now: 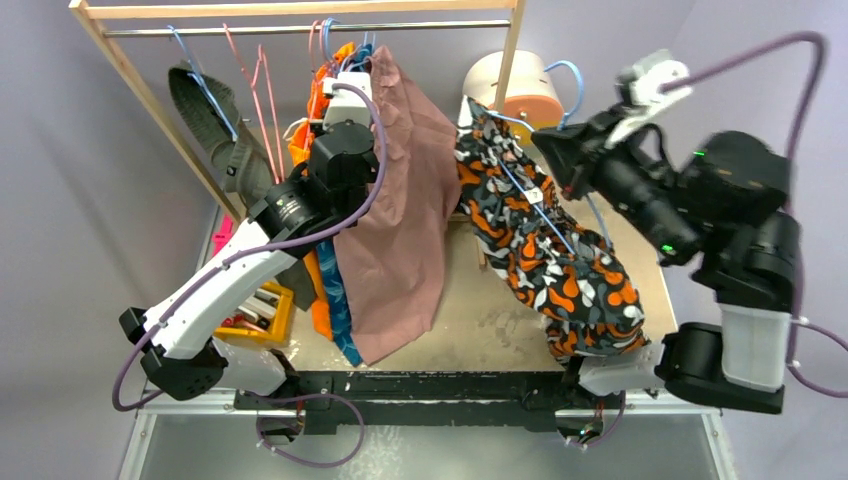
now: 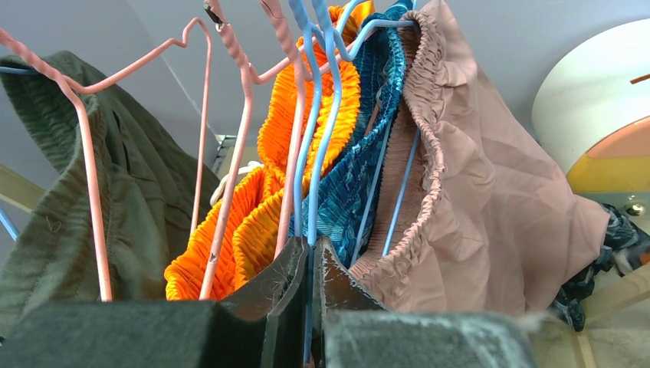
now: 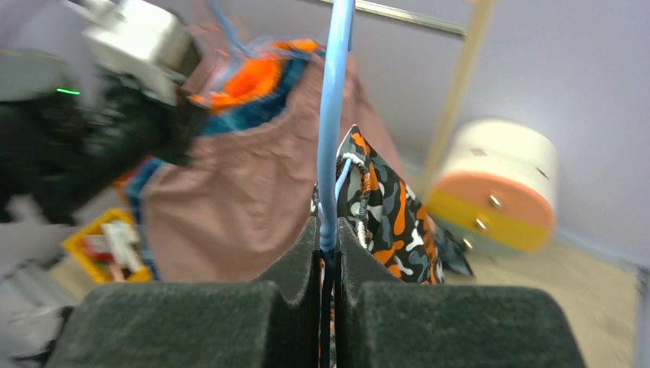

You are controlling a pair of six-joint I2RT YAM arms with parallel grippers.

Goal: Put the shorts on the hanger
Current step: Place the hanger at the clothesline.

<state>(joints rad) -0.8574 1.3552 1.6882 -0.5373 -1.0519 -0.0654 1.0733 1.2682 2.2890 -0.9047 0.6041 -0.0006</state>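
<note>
The camouflage shorts [image 1: 575, 290] hang over the light-blue hanger [image 1: 545, 210], above the right side of the table. My right gripper [image 1: 553, 148] is shut on that hanger's wire near its top and holds it in the air. In the right wrist view the blue wire [image 3: 333, 115] rises from between my shut right gripper [image 3: 329, 244], with the shorts [image 3: 391, 222] just behind. My left gripper [image 2: 310, 249] is up at the rack, shut on another light-blue hanger [image 2: 316, 153] hanging among the clothes. In the top view the left gripper [image 1: 340, 85] is mostly hidden by its wrist.
A wooden rack with a metal rail [image 1: 300, 28] carries an olive garment [image 1: 215, 130], pink-red hangers [image 1: 262, 90], orange shorts [image 2: 306, 115], a teal garment [image 2: 360, 153] and dusty-pink shorts [image 1: 400, 220]. A round white, orange and yellow box [image 1: 520, 90] stands at the back. A yellow tray [image 1: 262, 315] sits front left.
</note>
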